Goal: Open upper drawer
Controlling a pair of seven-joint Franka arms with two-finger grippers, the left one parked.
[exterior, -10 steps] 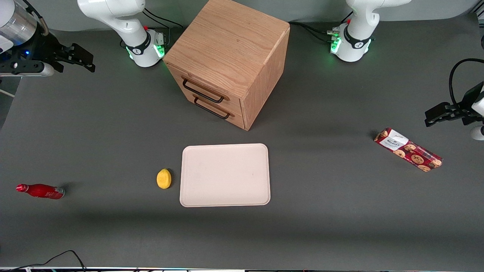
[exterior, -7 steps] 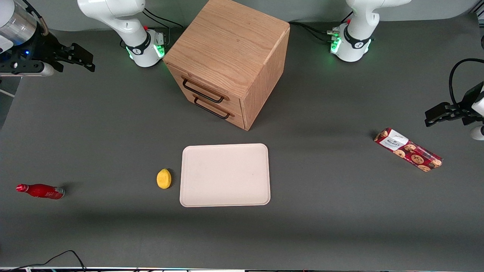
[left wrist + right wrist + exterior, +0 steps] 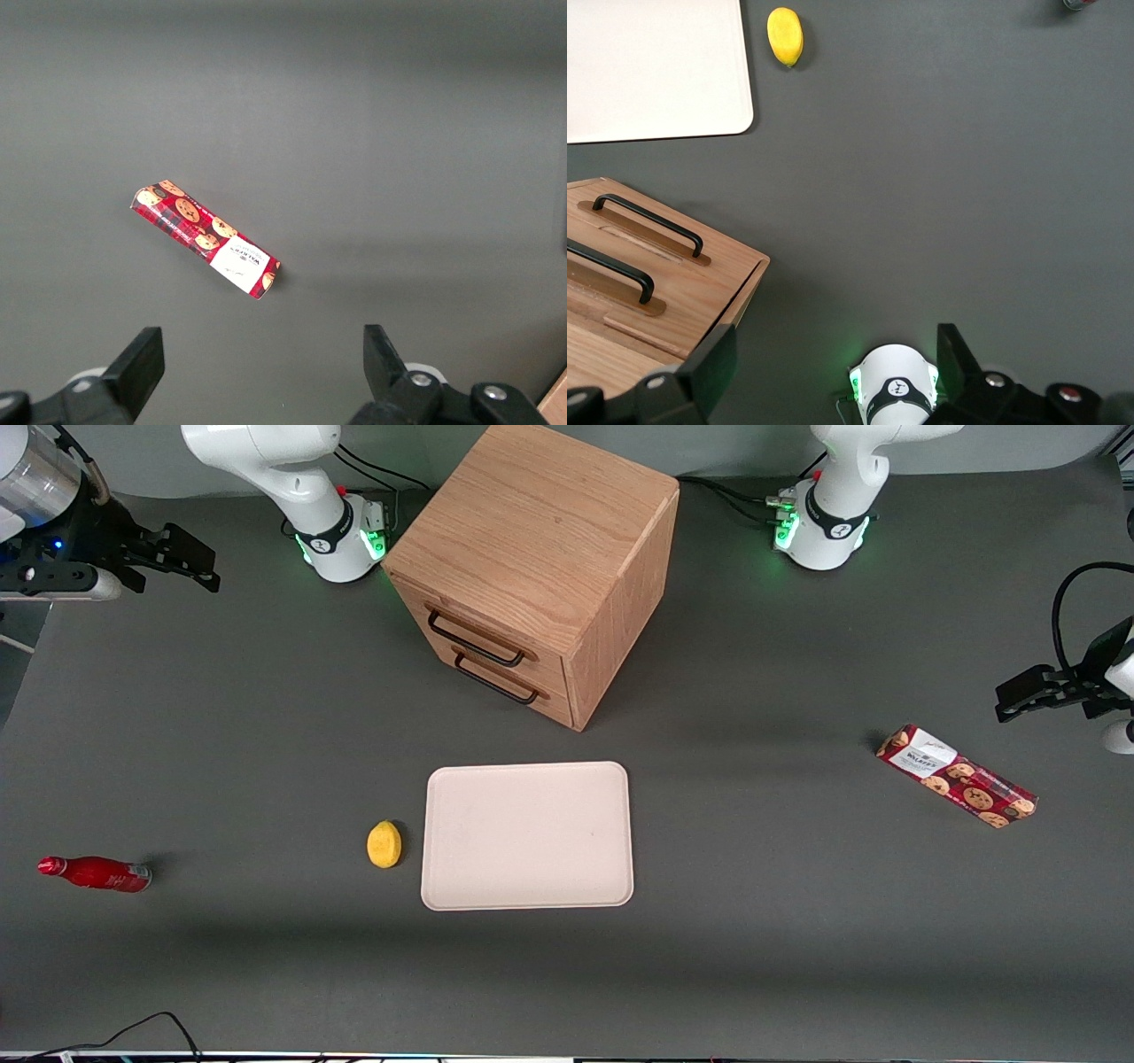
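The end effector (image 3: 190, 558) hangs with fingers spread, holding nothing, at the working arm's end of the bench (image 3: 266, 717), well apart from the oak cabinet (image 3: 536, 558). Its upper drawer (image 3: 483, 636) (thin black bar handle) sits shut. A lemon (image 3: 384, 843) lies just beside a smooth cream tray (image 3: 527, 834).

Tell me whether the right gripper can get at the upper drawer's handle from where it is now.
Probably yes. The gripper, open, hangs high over the working arm's end of the table, apart from the cabinet. Nothing lies in front of the upper drawer or its handle.
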